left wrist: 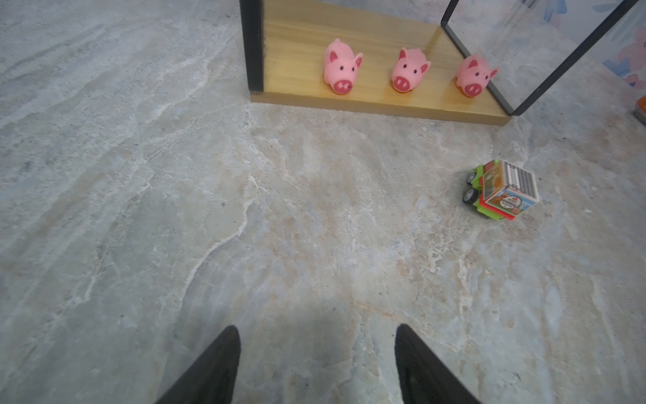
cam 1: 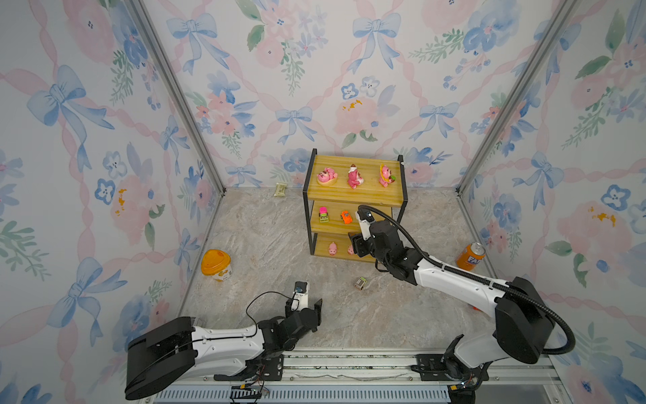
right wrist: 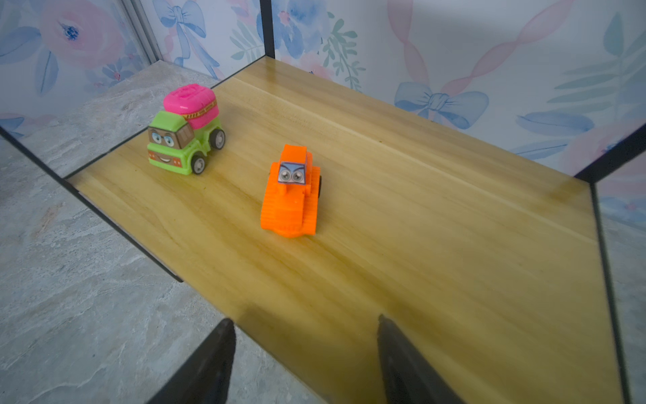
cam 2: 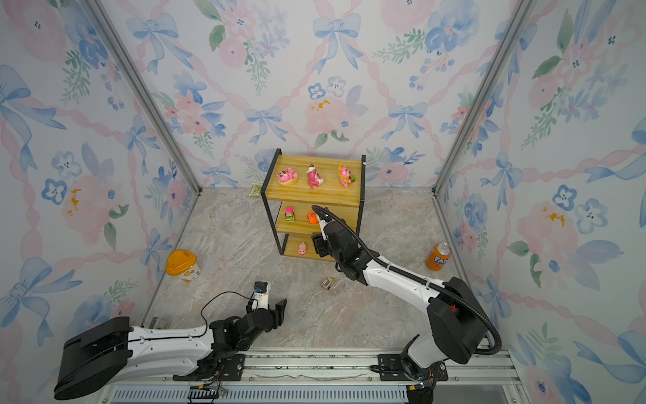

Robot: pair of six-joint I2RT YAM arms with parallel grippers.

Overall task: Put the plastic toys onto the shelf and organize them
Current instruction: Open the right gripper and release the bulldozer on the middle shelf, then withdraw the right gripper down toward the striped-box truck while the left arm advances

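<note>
Jaws parted, nothing held, on the right end effector (right wrist: 304, 321), low in its wrist view at the front edge of the shelf (cam 1: 339, 194), middle board. Mid-frame beyond, the orange car (right wrist: 292, 190); upper left, the pink-green car (right wrist: 185, 133). On the left end effector (left wrist: 316, 328), likewise parted and empty, above bare counter (left wrist: 140, 210). At that frame's right, the grey-green car (left wrist: 503, 190), tipped on its side, off the shelf. Judged step: middle row one car short. Next: grasp the tipped car, right it, set beside the orange.
</note>
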